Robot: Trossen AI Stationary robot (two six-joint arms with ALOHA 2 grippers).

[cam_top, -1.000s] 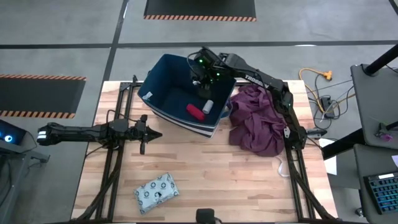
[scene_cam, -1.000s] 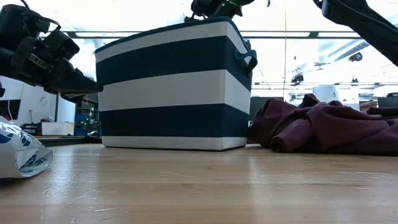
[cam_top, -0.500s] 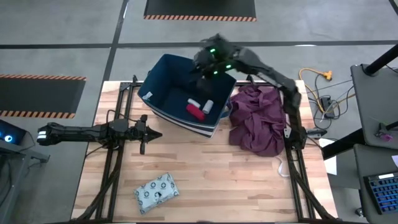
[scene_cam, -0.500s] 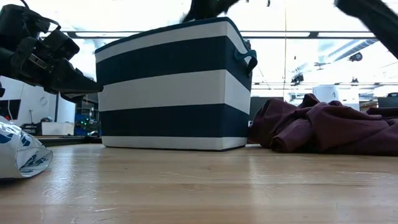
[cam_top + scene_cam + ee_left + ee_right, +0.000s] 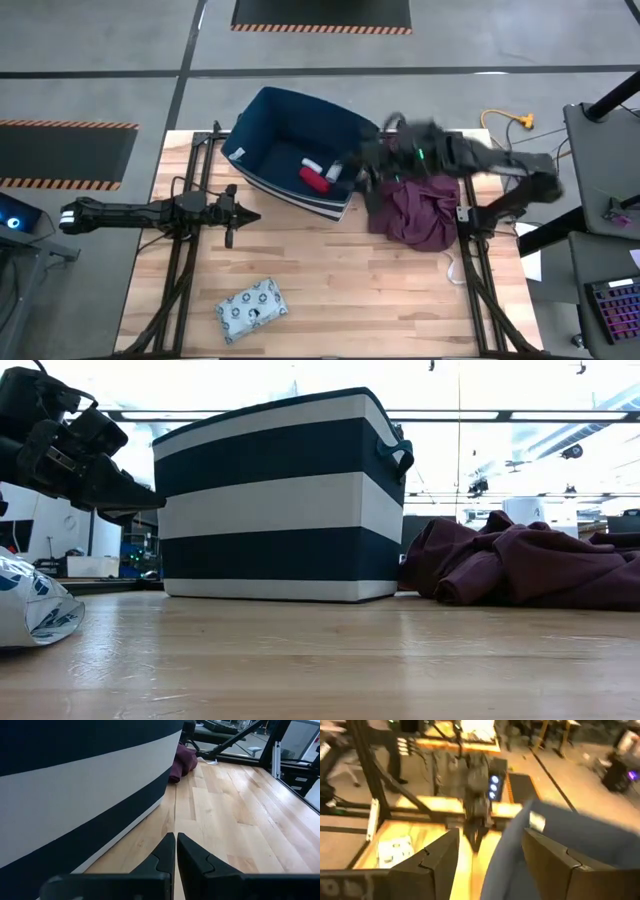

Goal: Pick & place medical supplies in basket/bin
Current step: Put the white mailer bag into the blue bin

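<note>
The navy bin (image 5: 270,135), striped navy and white outside (image 5: 280,500), stands on the table's far middle. On its floor lie the red roll (image 5: 314,180) and a small white piece (image 5: 312,163); I cannot pick out the white roll beside the blurred arm. The patterned packet (image 5: 252,305) lies flat near the table's near edge (image 5: 28,605). My right gripper (image 5: 362,172) is blurred above the bin's right rim, open with nothing between its fingers (image 5: 492,865). My left gripper (image 5: 232,215) hovers left of the bin, shut (image 5: 175,851).
A maroon-purple cloth (image 5: 410,205) lies heaped right of the bin (image 5: 520,565), under the right arm. Bare wood stretches across the table's near half around the packet. Cables and a desk stand off the table's right edge.
My right gripper has risen out of the bin's far part and swung fast toward the table's right and near side, now over the bin's right rim and the cloth. A small white piece lies by the red roll where none showed a second ago.
</note>
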